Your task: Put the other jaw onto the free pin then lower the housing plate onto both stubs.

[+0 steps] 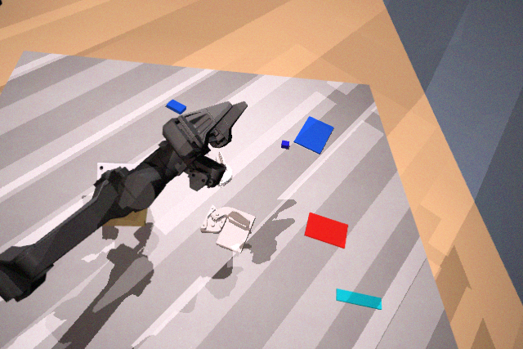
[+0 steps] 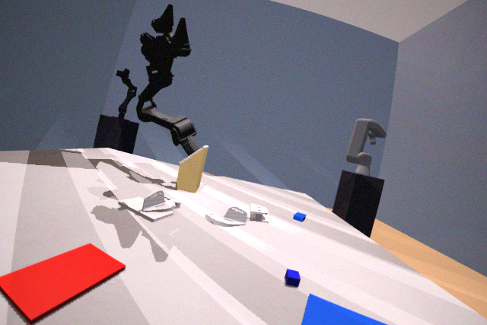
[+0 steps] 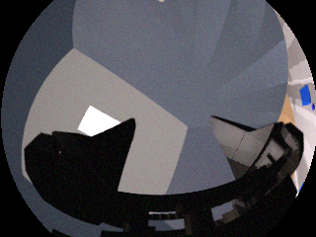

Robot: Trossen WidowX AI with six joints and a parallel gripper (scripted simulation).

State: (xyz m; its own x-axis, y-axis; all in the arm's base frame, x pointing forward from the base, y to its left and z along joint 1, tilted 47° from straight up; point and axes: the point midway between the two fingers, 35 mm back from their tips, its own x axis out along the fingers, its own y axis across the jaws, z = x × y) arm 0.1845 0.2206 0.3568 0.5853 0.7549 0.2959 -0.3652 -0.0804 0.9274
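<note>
Gripper point(image 1: 238, 103) point(image 2: 176, 11) point(image 3: 174, 120), one: raised above the bench point(image 1: 295, 294) point(image 2: 220, 274), fingers wide apart, nothing between them. White base point(image 1: 231, 239) point(image 2: 155, 215), one: flat on the bench, bearing a toothed jaw point(image 1: 239, 219) point(image 2: 154, 200). Loose jaw point(image 1: 227, 175) point(image 2: 236, 215), one: off the base, at its twelve o'clock from above. White block-like part point(image 2: 259, 211): just beside the loose jaw, three o'clock in the exterior view. Red plate point(image 1: 326, 230) point(image 2: 62, 280): base's three o'clock from above
</note>
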